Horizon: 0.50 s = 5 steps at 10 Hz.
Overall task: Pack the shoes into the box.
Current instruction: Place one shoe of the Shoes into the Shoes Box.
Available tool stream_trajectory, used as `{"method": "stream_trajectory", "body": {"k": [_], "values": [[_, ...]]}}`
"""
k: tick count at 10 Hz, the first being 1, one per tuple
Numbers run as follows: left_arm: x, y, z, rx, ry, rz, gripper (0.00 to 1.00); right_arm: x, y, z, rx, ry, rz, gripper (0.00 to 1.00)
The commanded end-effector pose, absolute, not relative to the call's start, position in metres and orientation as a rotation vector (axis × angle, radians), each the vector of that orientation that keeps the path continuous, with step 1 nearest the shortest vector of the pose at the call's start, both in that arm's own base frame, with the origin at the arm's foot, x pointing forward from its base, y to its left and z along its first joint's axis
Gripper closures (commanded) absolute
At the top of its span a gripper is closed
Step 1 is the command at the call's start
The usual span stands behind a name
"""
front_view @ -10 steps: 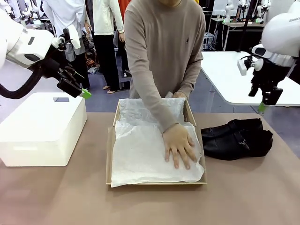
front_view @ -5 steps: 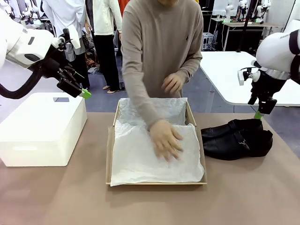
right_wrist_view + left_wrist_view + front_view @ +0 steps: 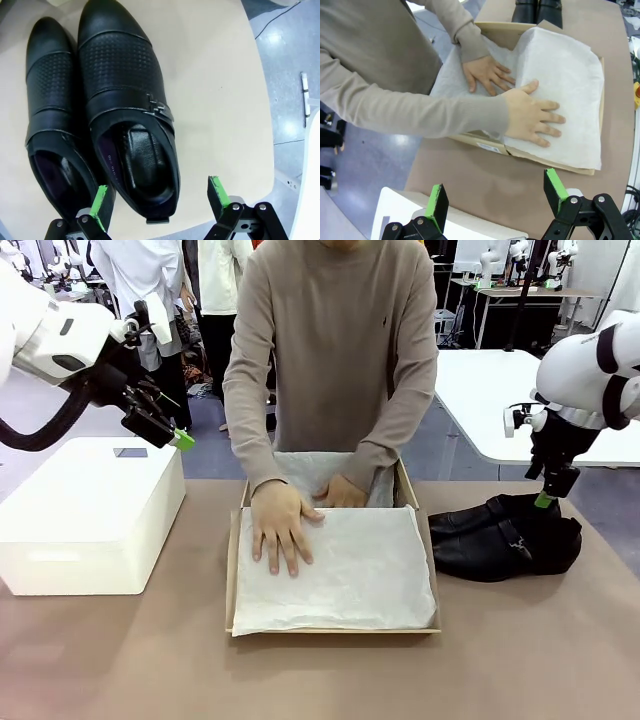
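Note:
The brown cardboard box [image 3: 233,570] lies mid-table, lined with white tissue paper [image 3: 350,570]. A person's hands [image 3: 280,525] press the paper flat inside it. The two black shoes [image 3: 505,535] lie side by side on the table just right of the box. My right gripper [image 3: 545,498] hangs open right above their heel end; in the right wrist view its green pads [image 3: 102,197] straddle the heel of the buckled shoe [image 3: 125,100]. My left gripper [image 3: 180,440] stands open, high over the white box, with nothing between its fingers [image 3: 437,202].
A large white box [image 3: 90,510] takes up the table's left side. The person stands at the far edge behind the cardboard box [image 3: 490,145]. A white side table [image 3: 490,400] stands behind at the right. Bare tabletop [image 3: 320,670] spans the front.
My right gripper has come down and leftward onto the shoes' heel end. The person's hand slid from the paper's right side to its left, and the other hand came down into the box.

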<state>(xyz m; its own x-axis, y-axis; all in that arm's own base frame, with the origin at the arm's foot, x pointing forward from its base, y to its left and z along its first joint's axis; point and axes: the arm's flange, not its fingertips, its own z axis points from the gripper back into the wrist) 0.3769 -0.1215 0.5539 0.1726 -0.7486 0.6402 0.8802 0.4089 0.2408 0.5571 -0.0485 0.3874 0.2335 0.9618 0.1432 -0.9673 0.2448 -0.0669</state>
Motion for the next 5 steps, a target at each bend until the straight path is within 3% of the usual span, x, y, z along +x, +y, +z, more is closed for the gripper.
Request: {"method": "stream_trajectory", "body": {"k": [1, 5], "values": [[0.377, -0.121, 0.554, -0.215, -0.778, -1.161, 0.00, 0.569, -0.049, 0.394, 0.067, -0.191, 1.330, 0.00], [0.377, -0.121, 0.554, -0.215, -0.778, -1.161, 0.00, 0.561, -0.047, 0.388, 0.044, -0.171, 1.323, 0.00]]}}
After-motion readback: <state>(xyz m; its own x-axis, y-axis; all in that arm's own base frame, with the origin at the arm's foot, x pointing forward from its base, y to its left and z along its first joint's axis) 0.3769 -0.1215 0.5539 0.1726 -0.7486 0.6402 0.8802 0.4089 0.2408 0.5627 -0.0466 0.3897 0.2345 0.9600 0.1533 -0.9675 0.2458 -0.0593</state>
